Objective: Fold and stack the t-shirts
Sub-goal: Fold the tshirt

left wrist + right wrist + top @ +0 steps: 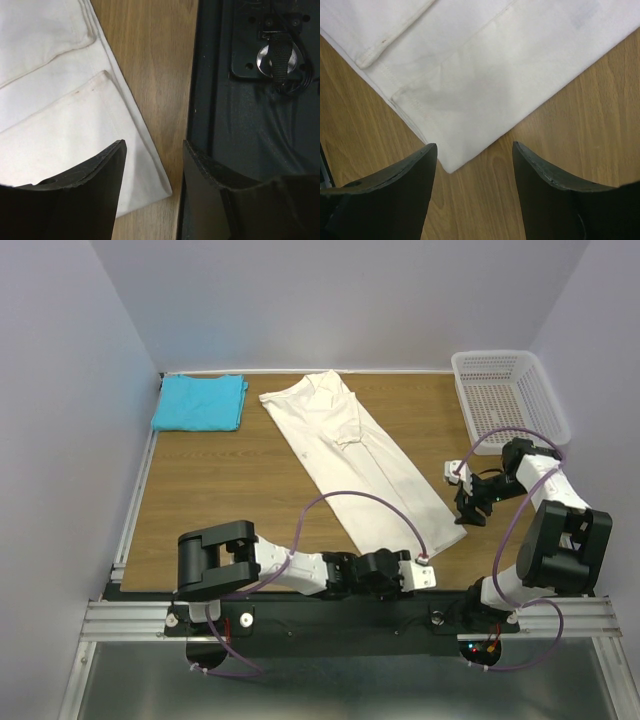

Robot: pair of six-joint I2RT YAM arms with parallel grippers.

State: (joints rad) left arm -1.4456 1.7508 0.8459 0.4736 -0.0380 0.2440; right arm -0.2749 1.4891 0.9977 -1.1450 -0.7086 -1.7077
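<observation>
At the far left corner of the worktop [220, 500] the turquoise t-shirt [200, 402] lies as a compact folded rectangle, so that garment looks finished. The cream-white t-shirt [360, 460] runs diagonally across the middle as a long narrow strip. Its sides and sleeves are turned in, the collar end points to the far wall and the hem end lies near the arms. I judge it about half folded: the lengthwise folds are made, but the crosswise folds are not, and the two shirts lie well apart, unstacked. The left gripper [154, 145] hangs over one near hem corner with its jaws wide apart and nothing between them. The right gripper [475, 147] hovers over the other hem corner, also wide and empty. At the far right, the white mesh basket [510, 395] holds nothing that shows.
</observation>
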